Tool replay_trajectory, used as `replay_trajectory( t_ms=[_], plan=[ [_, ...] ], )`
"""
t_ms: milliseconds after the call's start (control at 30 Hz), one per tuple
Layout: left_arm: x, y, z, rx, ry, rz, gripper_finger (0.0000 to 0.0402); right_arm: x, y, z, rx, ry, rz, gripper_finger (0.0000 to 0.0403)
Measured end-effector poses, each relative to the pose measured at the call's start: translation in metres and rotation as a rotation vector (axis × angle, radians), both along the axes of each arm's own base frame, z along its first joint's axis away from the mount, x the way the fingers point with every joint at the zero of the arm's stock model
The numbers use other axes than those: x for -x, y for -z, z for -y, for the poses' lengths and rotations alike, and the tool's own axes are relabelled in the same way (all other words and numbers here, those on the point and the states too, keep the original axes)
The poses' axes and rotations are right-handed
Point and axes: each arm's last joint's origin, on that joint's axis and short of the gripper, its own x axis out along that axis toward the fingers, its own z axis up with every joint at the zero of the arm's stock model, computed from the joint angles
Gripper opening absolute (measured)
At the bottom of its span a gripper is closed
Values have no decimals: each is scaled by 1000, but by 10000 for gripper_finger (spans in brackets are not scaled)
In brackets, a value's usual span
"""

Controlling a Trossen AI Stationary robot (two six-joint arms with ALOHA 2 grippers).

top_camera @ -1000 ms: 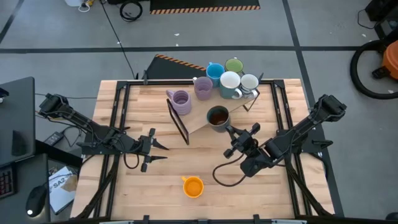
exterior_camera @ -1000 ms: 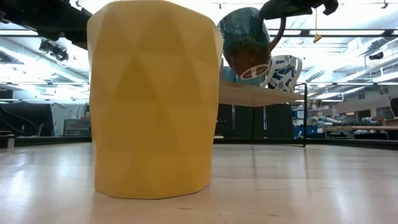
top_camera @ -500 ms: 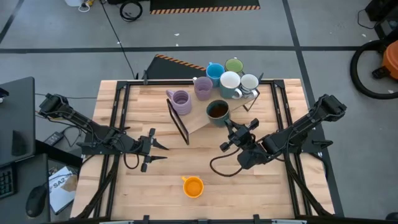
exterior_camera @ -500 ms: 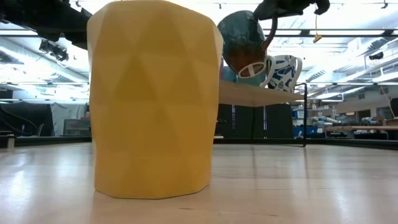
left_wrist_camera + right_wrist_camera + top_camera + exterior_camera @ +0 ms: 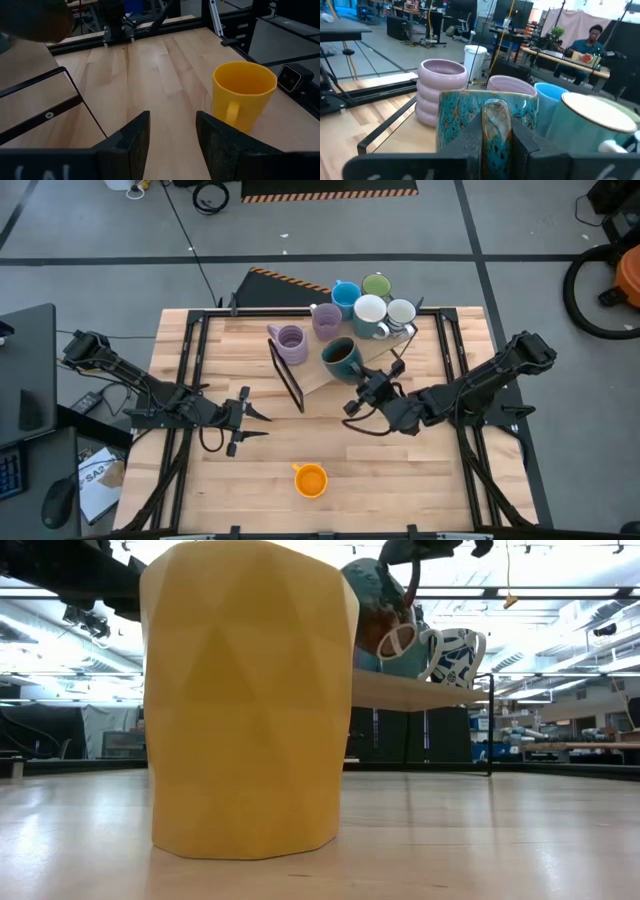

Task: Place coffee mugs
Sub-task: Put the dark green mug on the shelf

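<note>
My right gripper [image 5: 360,383] is shut on the dark teal mug with a brown inside [image 5: 340,357], over the near part of the raised wooden shelf [image 5: 318,378]. On the shelf stand two lavender mugs [image 5: 290,342] [image 5: 326,321], a blue one [image 5: 346,297], a green one [image 5: 377,285], a teal-green one, white inside [image 5: 369,311], and a pale grey-white one [image 5: 401,312]. The orange mug [image 5: 311,479] stands on the table near the front edge. My left gripper [image 5: 256,423] is open and empty at the table's left, the orange mug [image 5: 243,95] ahead of it. My right gripper pinches the dark mug's handle [image 5: 496,117] between its two fingers [image 5: 470,145], which come level from the table's right and near side. The mug [image 5: 375,610] hangs tilted, its base turned toward the near edge, a little above the shelf board [image 5: 420,690].
The shelf has a black metal frame [image 5: 285,375] at its left end, also in the left wrist view [image 5: 45,105]. Black rails run along the table's sides [image 5: 185,370]. A person sits at a desk in the room beyond [image 5: 585,45]. Bare wood lies between the orange mug and the shelf.
My right gripper has carried the dark mug by its handle toward the table's far edge and left, from the shelf's near edge to over the board, closer to the lavender mugs. The mug stays tilted and clear of the shelf.
</note>
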Motion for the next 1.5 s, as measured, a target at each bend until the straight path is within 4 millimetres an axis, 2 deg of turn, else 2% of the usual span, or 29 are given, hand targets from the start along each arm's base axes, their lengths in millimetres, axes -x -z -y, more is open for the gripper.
replay_trajectory(
  t_ms=[500, 833, 1500],
  plan=[
    [2, 1, 4, -5, 24, -10, 166, -13, 10, 9, 9, -22, 18, 55],
    [3, 1, 5, 11, 25, -17, 166, -4, 26, 23, 48, -67, 144, 55],
    [3, 1, 5, 18, 22, -17, 166, 6, 48, 28, 32, -40, 127, 55]
  ],
)
